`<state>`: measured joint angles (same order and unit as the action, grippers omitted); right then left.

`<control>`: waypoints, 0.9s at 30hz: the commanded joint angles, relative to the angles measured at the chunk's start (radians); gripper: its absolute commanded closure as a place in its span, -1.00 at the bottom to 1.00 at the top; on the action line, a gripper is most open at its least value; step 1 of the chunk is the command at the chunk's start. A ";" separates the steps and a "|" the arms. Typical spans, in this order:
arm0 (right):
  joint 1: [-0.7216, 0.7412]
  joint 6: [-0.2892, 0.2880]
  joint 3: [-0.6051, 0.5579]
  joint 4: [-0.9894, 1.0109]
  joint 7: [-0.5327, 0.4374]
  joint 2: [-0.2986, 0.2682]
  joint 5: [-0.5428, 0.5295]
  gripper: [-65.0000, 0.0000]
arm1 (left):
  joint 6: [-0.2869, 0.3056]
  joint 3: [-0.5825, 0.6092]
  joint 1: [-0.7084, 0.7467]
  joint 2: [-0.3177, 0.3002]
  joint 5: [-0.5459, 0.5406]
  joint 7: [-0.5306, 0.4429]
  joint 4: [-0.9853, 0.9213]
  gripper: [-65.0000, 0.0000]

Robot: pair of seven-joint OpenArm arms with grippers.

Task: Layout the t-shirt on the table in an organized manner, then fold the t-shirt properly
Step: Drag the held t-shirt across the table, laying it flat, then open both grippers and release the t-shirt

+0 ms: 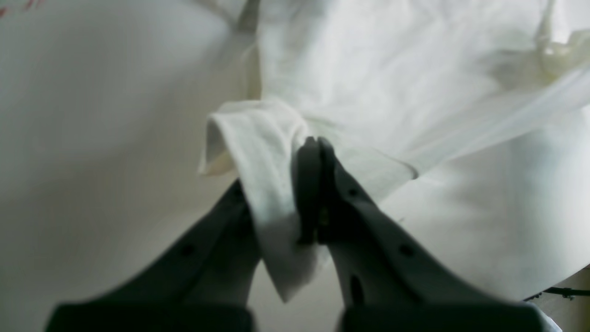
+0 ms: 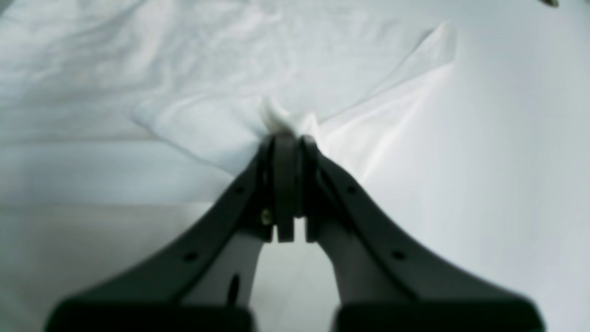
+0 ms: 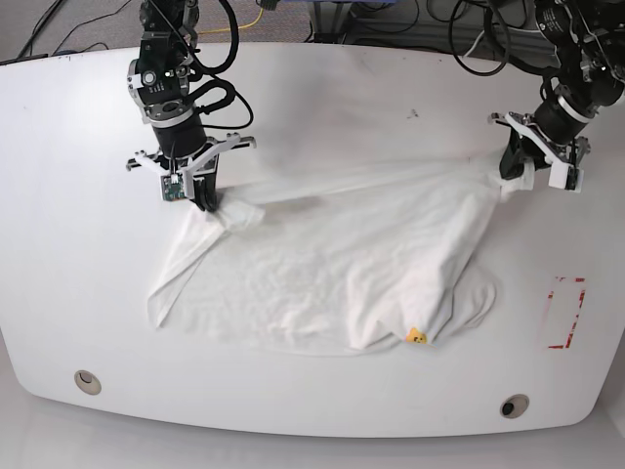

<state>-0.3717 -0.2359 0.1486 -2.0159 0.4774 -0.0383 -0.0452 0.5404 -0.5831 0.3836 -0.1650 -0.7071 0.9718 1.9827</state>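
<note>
White rumpled t-shirt [image 3: 332, 269] on smooth table [image 3: 322, 88], left hand [image 1: 313, 140], right hand [image 2: 288, 136] both pinching bunched cloth

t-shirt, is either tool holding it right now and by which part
Both. The left tool is shut on a bunched fold at one edge of the t-shirt; the right tool pinches a fold at the opposite edge. Which hem or sleeve is unclear.

Bare table [image 3: 322, 88] rings the t-shirt [image 3: 322, 274]; 2 grommet holes [image 3: 88, 380] and a red rectangle outline interrupt it.
</note>
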 commanded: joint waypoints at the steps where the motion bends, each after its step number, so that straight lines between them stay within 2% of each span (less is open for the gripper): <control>1: -0.029 0.017 0.003 -0.022 -0.027 -0.004 0.006 0.99 | 0.001 -0.016 0.038 -0.014 -0.007 -0.023 0.017 1.00; 6: -0.079 0.019 0.003 -0.022 -0.027 -0.004 0.008 0.99 | 0.002 -0.025 0.097 -0.035 -0.013 -0.023 0.016 1.00; 13: -0.115 0.022 0.007 -0.022 -0.027 -0.004 0.012 0.98 | 0.002 -0.025 0.143 -0.048 -0.104 -0.021 0.013 0.99; 16: -0.135 0.023 0.007 -0.022 -0.027 -0.004 0.012 0.93 | 0.002 -0.024 0.143 -0.069 -0.116 0.008 0.010 0.98; 18: -0.146 0.025 0.007 -0.021 -0.027 -0.004 0.012 0.75 | 0.002 -0.021 0.137 -0.072 -0.118 0.049 0.010 0.94; 20: -0.152 0.033 0.007 -0.019 -0.027 -0.004 0.012 0.41 | 0.002 -0.018 0.127 -0.078 -0.118 0.088 0.010 0.79; 26: -0.171 0.036 0.003 -0.019 -0.027 -0.004 0.006 -0.94 | -0.006 -0.024 0.111 -0.092 -0.110 0.138 0.008 0.23; 27: -0.169 0.036 0.003 -0.019 -0.027 -0.004 0.006 -1.00 | -0.006 -0.024 0.113 -0.098 -0.110 0.138 0.008 0.17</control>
<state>-0.5430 -0.1955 0.1501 -2.0159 0.4755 -0.0395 -0.0311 0.5327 -0.5976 0.4953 -0.2398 -0.8062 1.1168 1.9778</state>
